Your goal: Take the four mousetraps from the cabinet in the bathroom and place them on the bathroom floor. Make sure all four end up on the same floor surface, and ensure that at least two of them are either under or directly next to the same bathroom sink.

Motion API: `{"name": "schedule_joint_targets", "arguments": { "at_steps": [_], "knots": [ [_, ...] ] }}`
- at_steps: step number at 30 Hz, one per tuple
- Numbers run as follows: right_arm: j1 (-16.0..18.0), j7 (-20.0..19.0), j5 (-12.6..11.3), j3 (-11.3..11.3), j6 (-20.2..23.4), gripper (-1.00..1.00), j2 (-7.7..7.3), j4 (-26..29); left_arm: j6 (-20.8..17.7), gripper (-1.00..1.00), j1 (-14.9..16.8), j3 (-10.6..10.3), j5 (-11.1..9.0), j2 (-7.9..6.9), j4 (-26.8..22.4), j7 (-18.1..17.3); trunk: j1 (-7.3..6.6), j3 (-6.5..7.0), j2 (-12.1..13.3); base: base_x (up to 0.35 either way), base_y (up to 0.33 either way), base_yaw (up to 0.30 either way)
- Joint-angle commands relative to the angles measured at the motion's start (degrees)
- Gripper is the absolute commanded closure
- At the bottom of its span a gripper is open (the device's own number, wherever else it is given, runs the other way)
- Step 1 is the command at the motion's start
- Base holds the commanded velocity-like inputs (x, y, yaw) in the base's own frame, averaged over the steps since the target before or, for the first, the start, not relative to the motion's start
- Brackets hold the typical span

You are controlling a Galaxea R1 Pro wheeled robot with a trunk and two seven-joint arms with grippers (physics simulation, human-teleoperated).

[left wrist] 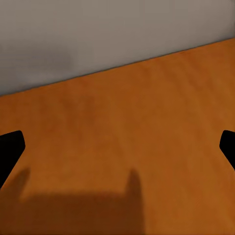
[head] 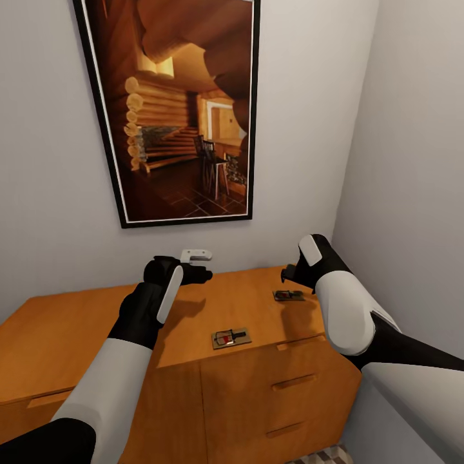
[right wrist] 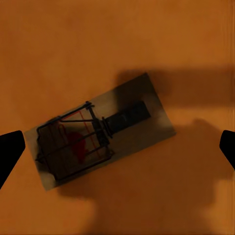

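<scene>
Two mousetraps lie on the orange-brown cabinet point(head: 84, 322). One tan mousetrap point(head: 231, 338) sits near the top's front edge. The other mousetrap point(head: 288, 295) lies further right, directly beneath my right gripper point(head: 287, 274). In the right wrist view this mousetrap point(right wrist: 103, 131) lies at a slant with its dark wire and red spot up. It sits centred between the open fingers of my right gripper point(right wrist: 117, 152), which hangs above it without touching. My left gripper point(head: 202, 274) hovers open over bare cabinet top point(left wrist: 127, 137) near the wall, holding nothing.
A large framed picture point(head: 174, 109) hangs on the grey wall behind the cabinet. A small white fitting point(head: 195, 255) sits at the wall behind my left gripper. The side wall point(head: 412, 161) stands close on the right. A patch of patterned floor point(head: 325, 455) shows below the drawers point(head: 293, 383).
</scene>
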State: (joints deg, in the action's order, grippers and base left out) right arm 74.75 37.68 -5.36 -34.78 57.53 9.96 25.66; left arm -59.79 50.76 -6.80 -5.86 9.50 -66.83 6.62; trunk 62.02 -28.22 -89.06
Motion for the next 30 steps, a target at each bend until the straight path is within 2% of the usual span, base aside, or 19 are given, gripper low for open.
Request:
{"name": "schedule_joint_targets", "arguments": {
  "at_steps": [1,21,30],
  "knots": [
    [0.0,0.6,-0.6,-0.2,0.0,-1.0,0.04,0.1,-0.2,-1.0,0.0,-0.1,-0.6,-0.01,0.0,0.6,0.0,-0.07,0.0,0.003,0.0,0.0],
    [0.0,0.8,-0.7,-0.5,-0.1,-1.0,0.04,-0.4,-0.2,-1.0,0.0,-0.1,-0.6,-0.01,-0.1,0.6,0.0,-0.07,0.0,0.0,0.0,0.0],
    [0.2,0.8,-0.8,-0.5,-3.3,-1.0,0.04,-0.9,-0.2,-1.0,0.0,-0.1,-0.6,-0.01,0.0,0.6,0.0,-0.07,0.0,0.0,0.0,0.0]
  ]
}}
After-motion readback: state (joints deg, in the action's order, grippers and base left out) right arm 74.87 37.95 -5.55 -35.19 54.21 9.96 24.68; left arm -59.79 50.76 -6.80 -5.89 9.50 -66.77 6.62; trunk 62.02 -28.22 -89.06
